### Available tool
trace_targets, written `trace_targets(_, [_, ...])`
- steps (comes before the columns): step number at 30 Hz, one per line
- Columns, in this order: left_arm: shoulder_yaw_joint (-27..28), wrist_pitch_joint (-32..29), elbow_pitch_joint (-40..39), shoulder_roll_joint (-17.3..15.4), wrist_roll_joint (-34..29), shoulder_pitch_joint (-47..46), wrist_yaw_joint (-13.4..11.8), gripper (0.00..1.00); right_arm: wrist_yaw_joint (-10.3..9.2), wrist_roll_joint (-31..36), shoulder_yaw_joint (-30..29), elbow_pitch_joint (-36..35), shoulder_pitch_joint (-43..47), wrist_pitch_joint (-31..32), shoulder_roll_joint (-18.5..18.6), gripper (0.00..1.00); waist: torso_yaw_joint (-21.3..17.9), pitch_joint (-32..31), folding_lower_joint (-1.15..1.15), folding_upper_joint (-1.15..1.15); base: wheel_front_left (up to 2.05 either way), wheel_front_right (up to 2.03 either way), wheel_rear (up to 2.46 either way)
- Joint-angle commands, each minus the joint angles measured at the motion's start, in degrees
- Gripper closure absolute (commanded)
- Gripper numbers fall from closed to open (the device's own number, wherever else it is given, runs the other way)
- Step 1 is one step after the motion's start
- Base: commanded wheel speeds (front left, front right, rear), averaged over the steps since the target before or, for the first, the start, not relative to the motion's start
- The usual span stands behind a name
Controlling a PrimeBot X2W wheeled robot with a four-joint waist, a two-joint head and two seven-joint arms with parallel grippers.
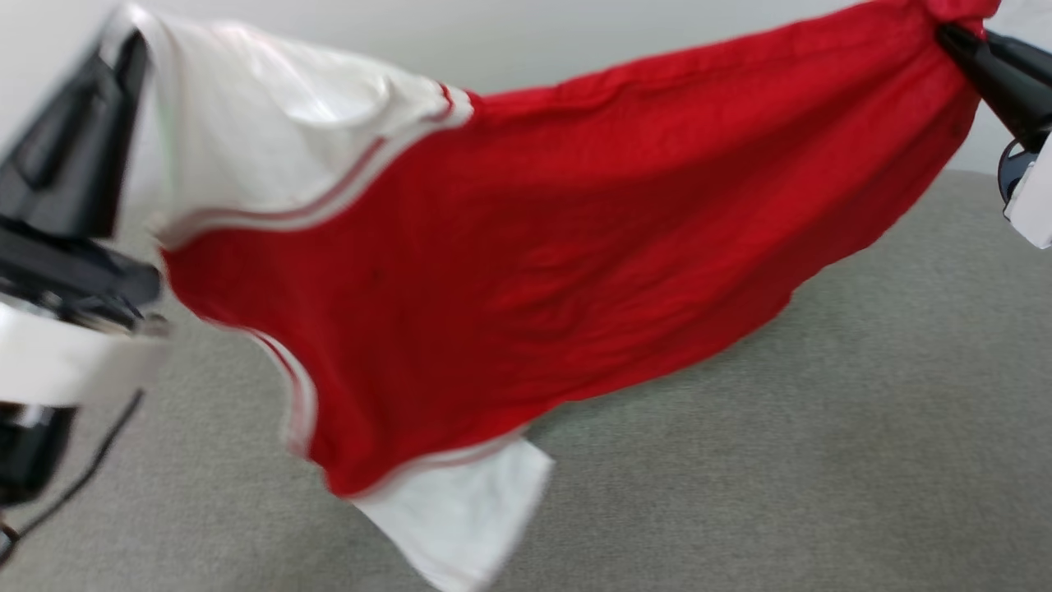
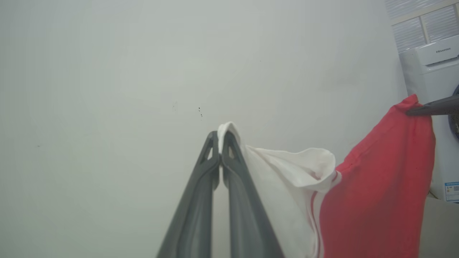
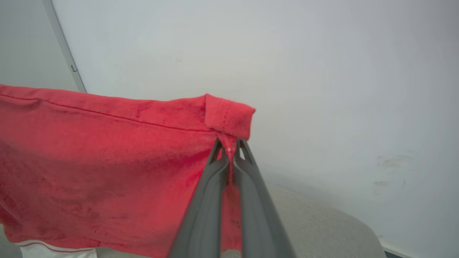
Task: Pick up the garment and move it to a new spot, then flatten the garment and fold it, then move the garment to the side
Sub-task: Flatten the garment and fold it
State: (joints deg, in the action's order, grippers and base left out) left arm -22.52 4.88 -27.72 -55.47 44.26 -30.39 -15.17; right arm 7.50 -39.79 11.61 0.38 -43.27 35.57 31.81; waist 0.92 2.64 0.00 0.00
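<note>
The garment [image 1: 559,247], a red jersey with white sleeve panels and striped trim, hangs stretched in the air between both grippers above the grey surface [image 1: 822,460]. My left gripper [image 2: 220,138] is shut on a white sleeve panel [image 2: 279,175], with cloth pinched at the fingertips. My right gripper [image 3: 229,145] is shut on a folded red hem corner [image 3: 227,114] of the garment [image 3: 100,157]; it also appears as a dark finger [image 2: 430,107] at the right of the left wrist view. The lower white sleeve [image 1: 460,510] dangles close to the surface. Its lettering is hidden.
A pale wall [image 3: 287,53] stands behind. A white appliance [image 2: 434,64] is at the far right of the left wrist view. The grey padded surface [image 3: 322,229] spreads beneath the garment, with its rounded edge toward the wall.
</note>
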Motion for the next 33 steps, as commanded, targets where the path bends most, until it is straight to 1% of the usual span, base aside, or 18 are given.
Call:
trace_targets(1, [0.74,-0.07,-0.17,-0.25,0.46,-1.11,-0.16,1.00,-0.02,0.46,-0.31,-0.74,-0.30,-0.20,-0.58,1.00,-1.79,-1.35,0.00,0.00,0.00,0.00,0.00])
trace_targets(4, [3.02,-0.39,-0.34,-1.20,0.60,-4.28,-0.26,1.00,-0.02,0.80,-1.58,-3.16,-0.42,0.16,-1.63,1.00,-3.03,-1.46,0.00,0.00,0.00,0.00,0.00])
trace_targets(8, [4.56,-1.35,-0.56,-2.19,0.30,-8.39,0.37,1.00,-0.02,1.29,-3.33,-5.95,-0.74,1.07,-3.22,1.00,-4.26,-0.91,0.00,0.00,0.00,0.00,0.00])
trace_targets(11, [5.13,-2.57,-0.24,-2.72,-0.14,-11.55,0.73,1.00,-0.02,1.69,-4.60,-7.97,-1.02,1.56,-4.45,1.00,-5.00,0.21,0.00,0.00,0.00,0.00,0.00])
trace_targets(15, [4.87,-4.50,1.05,-3.10,-0.59,-16.24,2.01,1.00,-0.03,2.69,-6.02,-10.10,-1.93,1.99,-5.26,1.00,-5.68,2.76,0.00,0.00,0.00,0.00,0.00])
trace_targets(20, [4.42,-6.77,4.52,-2.40,-0.47,-23.81,4.54,1.00,-0.02,4.34,-7.62,-10.89,-5.47,1.81,-5.73,1.00,-5.92,8.25,0.00,0.00,0.00,0.00,0.00])
trace_targets(24, [3.60,-7.77,9.33,-1.26,-1.41,-31.86,7.47,1.00,-0.03,5.95,-8.65,-9.52,-10.42,0.95,-5.66,1.00,-5.55,14.02,0.00,0.00,0.00,0.00,0.00])
trace_targets(27, [3.00,-8.01,14.43,0.01,-2.64,-39.13,10.02,1.00,-0.03,7.62,-8.26,-7.13,-15.47,-0.51,-5.03,1.00,-5.24,18.55,0.00,0.00,0.00,0.00,0.00])
trace_targets(33, [1.23,-6.77,27.69,4.36,-6.22,-55.77,15.01,1.00,-0.04,11.27,-6.56,1.49,-27.54,-5.53,-4.91,1.00,-4.15,26.20,0.00,0.00,0.00,0.00,0.00])
